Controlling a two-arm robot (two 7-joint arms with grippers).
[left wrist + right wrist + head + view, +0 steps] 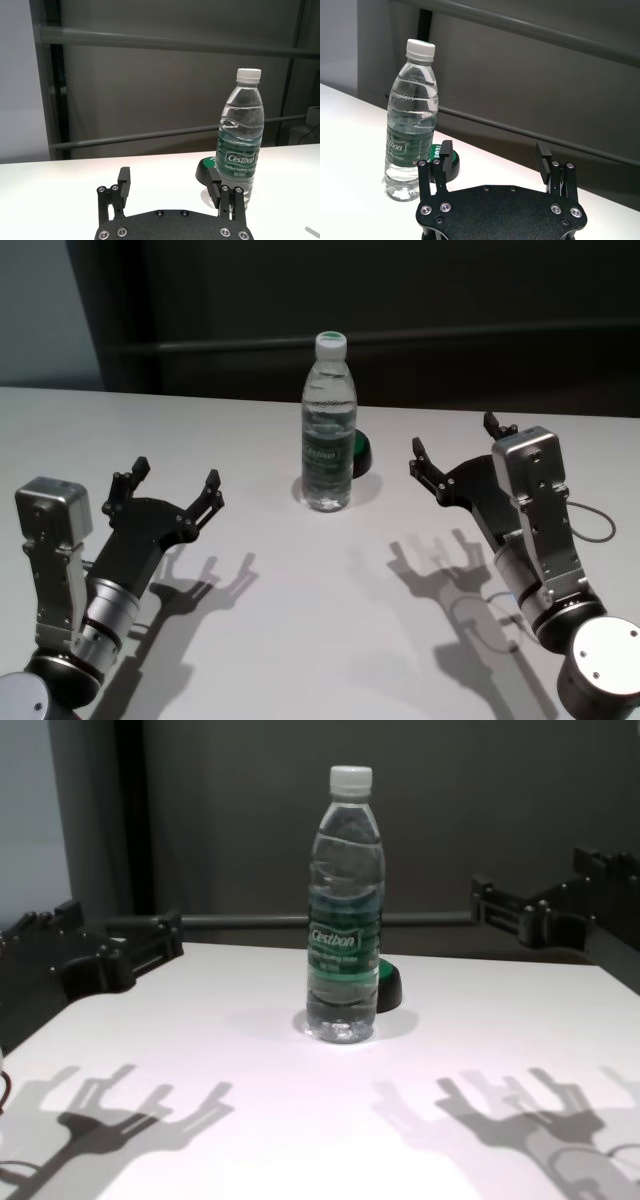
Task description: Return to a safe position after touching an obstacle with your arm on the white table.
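Starting nearest the camera in the head view, the left gripper (175,490) sits at lower left and the right gripper (458,452) at right, both above the white table (300,640), jaws spread and holding nothing. Neither touches the bottle (328,425), which stands upright at frame centre, well apart from both.

Handling judgement: the bottle looks nearly full, so moderately heavy, yet tall, smooth and easily tipped. Any hold belongs low, around the labelled waist.

The chest view shows the small dark dome (388,986) just behind the bottle's base. The left wrist view best resolves the label lettering.
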